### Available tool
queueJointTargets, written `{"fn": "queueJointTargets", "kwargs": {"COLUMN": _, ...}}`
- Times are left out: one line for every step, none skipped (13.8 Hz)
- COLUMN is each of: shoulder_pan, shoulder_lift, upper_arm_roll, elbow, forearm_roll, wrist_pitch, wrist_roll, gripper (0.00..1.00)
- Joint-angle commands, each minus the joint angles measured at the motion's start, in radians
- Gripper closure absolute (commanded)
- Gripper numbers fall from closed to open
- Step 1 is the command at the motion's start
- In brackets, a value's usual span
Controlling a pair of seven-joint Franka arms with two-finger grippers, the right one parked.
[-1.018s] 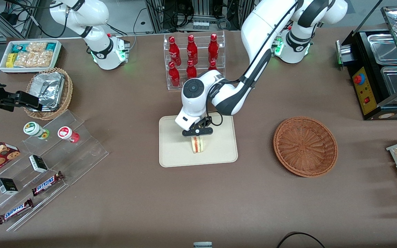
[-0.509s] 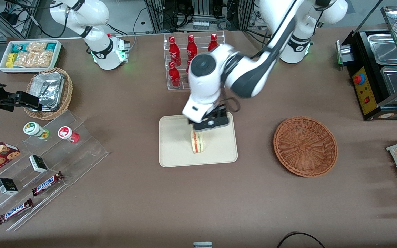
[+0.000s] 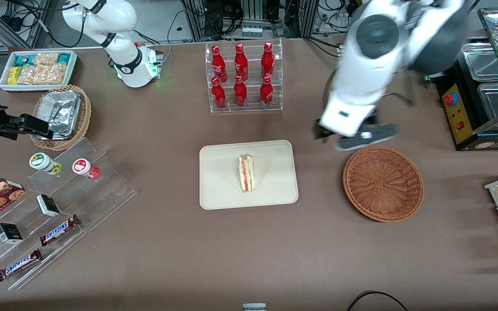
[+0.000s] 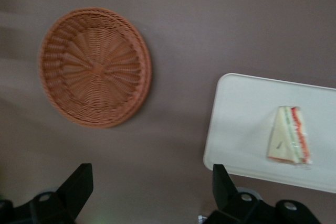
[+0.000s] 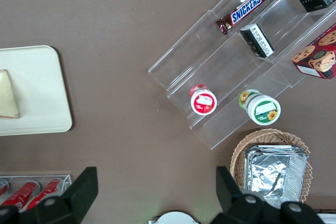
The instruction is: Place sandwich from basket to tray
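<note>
The sandwich (image 3: 246, 173) (image 4: 289, 141), a pale wedge with red and green filling, lies alone near the middle of the cream tray (image 3: 218, 190) (image 4: 239, 119). The reddish-brown basket (image 3: 383, 183) (image 4: 95, 66) sits empty beside the tray, toward the working arm's end of the table. My gripper (image 3: 357, 137) (image 4: 152, 184) hangs high above the table between tray and basket, close to the basket's rim, farther from the front camera than the basket's middle. Its fingers (image 4: 77, 184) are spread wide and open, with only bare table between them.
A clear rack of red bottles (image 3: 242, 77) stands farther from the front camera than the tray. A black food warmer (image 3: 478, 90) sits at the working arm's end. Snack shelves (image 3: 50, 203) and a foil-lined basket (image 3: 61, 115) lie toward the parked arm's end.
My gripper let go of the sandwich, rose off the tray and swung toward the basket. The sandwich stays on the tray where it was set.
</note>
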Motion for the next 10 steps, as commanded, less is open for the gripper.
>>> {"fn": "queueJointTargets", "kwargs": {"shoulder_pan": -0.013, "shoulder_lift": -0.087, "upper_arm_roll": 0.114, "elbow": -0.092, "forearm_roll": -0.016, "wrist_pitch": -0.004, "wrist_roll": 0.167, "gripper": 0.0}}
{"fn": "queueJointTargets", "kwargs": {"shoulder_pan": -0.013, "shoulder_lift": -0.112, "upper_arm_roll": 0.165, "elbow": -0.106, "forearm_roll": -0.018, "wrist_pitch": -0.006, "wrist_roll": 0.242, "gripper": 0.0}}
{"fn": "queueJointTargets", "kwargs": {"shoulder_pan": -0.013, "shoulder_lift": -0.126, "upper_arm_roll": 0.203, "elbow": -0.118, "forearm_roll": -0.018, "wrist_pitch": -0.01, "wrist_roll": 0.311, "gripper": 0.0}}
{"fn": "queueJointTargets", "kwargs": {"shoulder_pan": -0.013, "shoulder_lift": -0.143, "upper_arm_roll": 0.247, "elbow": -0.127, "forearm_roll": -0.018, "wrist_pitch": -0.022, "wrist_roll": 0.382, "gripper": 0.0}}
{"fn": "queueJointTargets", "kwargs": {"shoulder_pan": -0.013, "shoulder_lift": -0.146, "upper_arm_roll": 0.283, "elbow": -0.129, "forearm_roll": -0.018, "wrist_pitch": -0.03, "wrist_roll": 0.437, "gripper": 0.0}}
{"fn": "queueJointTargets", "kwargs": {"shoulder_pan": -0.013, "shoulder_lift": -0.152, "upper_arm_roll": 0.32, "elbow": -0.128, "forearm_roll": -0.018, "wrist_pitch": -0.047, "wrist_roll": 0.501, "gripper": 0.0}}
{"fn": "queueJointTargets", "kwargs": {"shoulder_pan": -0.013, "shoulder_lift": -0.153, "upper_arm_roll": 0.343, "elbow": -0.129, "forearm_roll": -0.018, "wrist_pitch": -0.058, "wrist_roll": 0.544, "gripper": 0.0}}
{"fn": "queueJointTargets", "kwargs": {"shoulder_pan": -0.012, "shoulder_lift": -0.147, "upper_arm_roll": 0.344, "elbow": -0.126, "forearm_roll": -0.018, "wrist_pitch": -0.058, "wrist_roll": 0.554, "gripper": 0.0}}
{"fn": "queueJointTargets", "kwargs": {"shoulder_pan": -0.012, "shoulder_lift": -0.141, "upper_arm_roll": 0.345, "elbow": -0.123, "forearm_roll": -0.018, "wrist_pitch": -0.052, "wrist_roll": 0.553, "gripper": 0.0}}
{"fn": "queueJointTargets", "kwargs": {"shoulder_pan": -0.015, "shoulder_lift": -0.134, "upper_arm_roll": 0.345, "elbow": -0.12, "forearm_roll": -0.018, "wrist_pitch": -0.049, "wrist_roll": 0.549, "gripper": 0.0}}
